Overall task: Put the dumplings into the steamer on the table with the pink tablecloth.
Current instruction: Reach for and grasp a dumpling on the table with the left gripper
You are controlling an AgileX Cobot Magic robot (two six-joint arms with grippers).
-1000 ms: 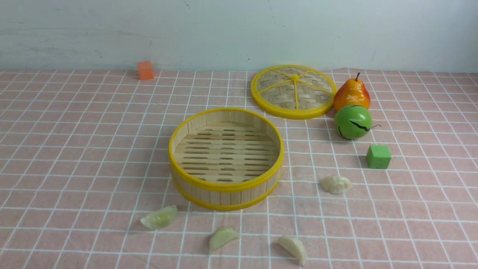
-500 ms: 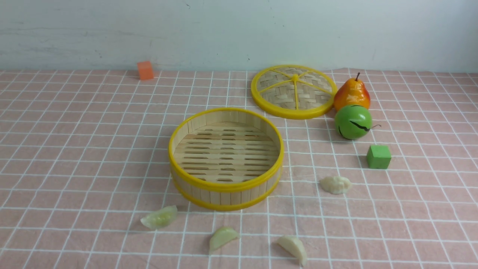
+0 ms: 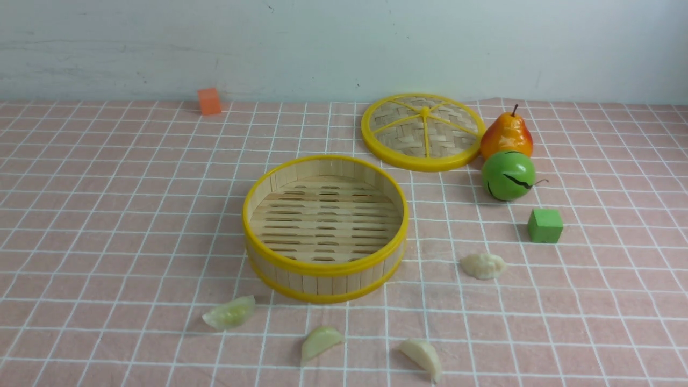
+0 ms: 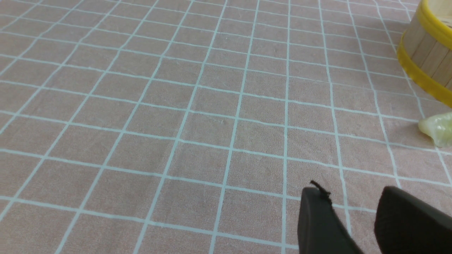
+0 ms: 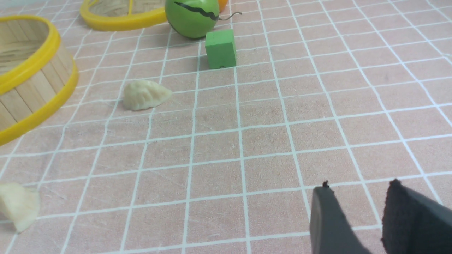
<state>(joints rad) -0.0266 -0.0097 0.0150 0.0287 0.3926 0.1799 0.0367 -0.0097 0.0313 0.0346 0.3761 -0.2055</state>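
The steamer [image 3: 322,267] stands empty near the middle of the table, on the pink tablecloth [image 3: 107,215]. Several dumplings lie on the cloth around it: one at front left [image 3: 230,313], one in front [image 3: 320,341], one at front right [image 3: 423,356] and one to the right [image 3: 482,265]. Neither arm shows in the front view. My left gripper [image 4: 353,197] is open over bare cloth, with the steamer [image 4: 427,53] and a greenish dumpling [image 4: 438,127] off to one side. My right gripper [image 5: 358,190] is open and holds nothing, well apart from a cream dumpling [image 5: 144,94] and another dumpling [image 5: 17,206].
The flat woven lid [image 3: 423,131] lies behind the steamer to the right. Beside it stand an orange pear [image 3: 506,134] and a green round fruit [image 3: 508,174], with a green cube [image 3: 544,226] in front. An orange cube [image 3: 209,101] sits at the far back left by the wall.
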